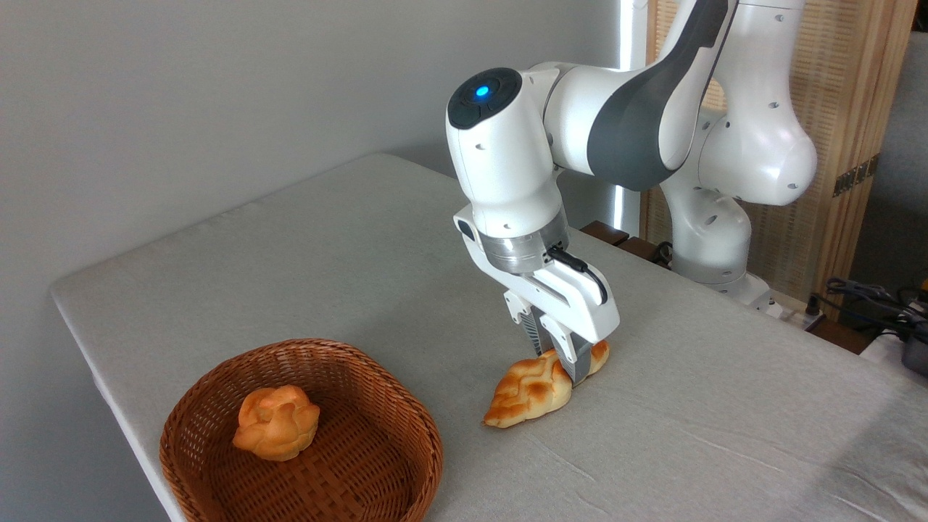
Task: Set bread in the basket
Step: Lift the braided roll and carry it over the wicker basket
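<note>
Braided loaf of bread (533,389), glossy golden with browner plait ridges and pointed ends, lying on the grey cloth-covered table (348,246), right of the basket and apart from it. Gripper (559,360) down over the loaf's far half, fingers straddling and pinching it. Basket (217,391) round, shallow, reddish-brown wicker with thick plaited rim; a small knotted orange bun (276,423) sits inside
</note>
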Robot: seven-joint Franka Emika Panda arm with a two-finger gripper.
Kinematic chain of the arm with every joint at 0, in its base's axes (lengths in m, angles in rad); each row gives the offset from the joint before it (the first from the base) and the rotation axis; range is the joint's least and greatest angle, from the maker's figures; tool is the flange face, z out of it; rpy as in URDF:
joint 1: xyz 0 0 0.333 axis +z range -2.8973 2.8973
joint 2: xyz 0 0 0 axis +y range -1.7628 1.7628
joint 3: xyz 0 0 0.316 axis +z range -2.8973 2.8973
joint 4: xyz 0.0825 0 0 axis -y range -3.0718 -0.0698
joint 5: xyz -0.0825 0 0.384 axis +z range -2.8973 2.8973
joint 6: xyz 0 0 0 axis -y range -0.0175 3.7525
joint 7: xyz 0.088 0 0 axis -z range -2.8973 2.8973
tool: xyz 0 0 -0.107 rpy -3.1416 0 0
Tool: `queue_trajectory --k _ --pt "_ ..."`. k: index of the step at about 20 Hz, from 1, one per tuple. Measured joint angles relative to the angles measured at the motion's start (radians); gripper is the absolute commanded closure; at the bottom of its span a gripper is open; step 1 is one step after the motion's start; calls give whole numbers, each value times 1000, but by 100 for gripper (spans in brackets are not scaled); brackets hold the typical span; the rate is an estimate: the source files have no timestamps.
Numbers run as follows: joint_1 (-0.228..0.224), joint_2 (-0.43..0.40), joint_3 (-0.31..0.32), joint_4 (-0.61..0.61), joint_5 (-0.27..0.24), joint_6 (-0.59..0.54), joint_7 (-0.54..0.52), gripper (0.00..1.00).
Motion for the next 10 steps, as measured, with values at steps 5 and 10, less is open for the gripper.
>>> queue_trajectory --k 5,10 --pt "0 3 0 146 -51 -77 0 71" --pt "-5 96 -1 426 -126 -202 0 70"
